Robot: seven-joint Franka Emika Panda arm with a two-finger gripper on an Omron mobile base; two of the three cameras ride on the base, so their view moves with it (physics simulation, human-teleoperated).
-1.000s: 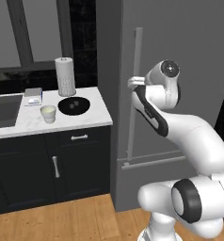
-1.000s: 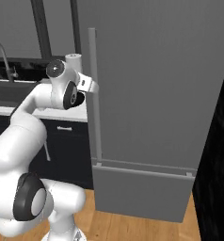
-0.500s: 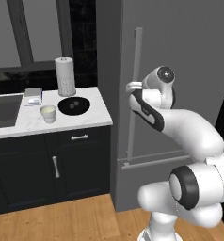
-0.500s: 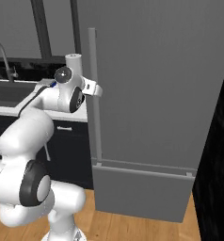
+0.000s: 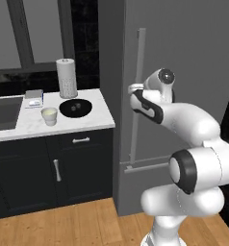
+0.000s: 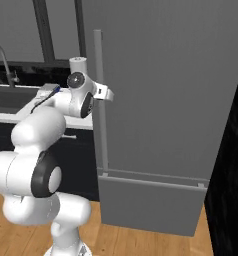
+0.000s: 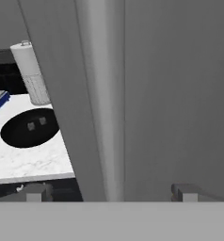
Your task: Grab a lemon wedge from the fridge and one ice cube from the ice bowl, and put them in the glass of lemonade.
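Fridge (image 6: 171, 100) door is staying shut while the claw (image 7: 109, 192), fingers spread wide and gripping nothing, is straddling its vertical bar handle (image 7: 102, 94); ice bowl (image 5: 75, 107) is sitting on the table (image 5: 87, 125).

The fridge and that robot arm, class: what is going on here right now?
The white arm has brought its open gripper up to the long vertical handle of the fridge, with one finger on either side of the bar. The jaws have not closed on it and the fridge door is shut. On the counter to the left stand the glass of lemonade and the black ice bowl, both untouched.
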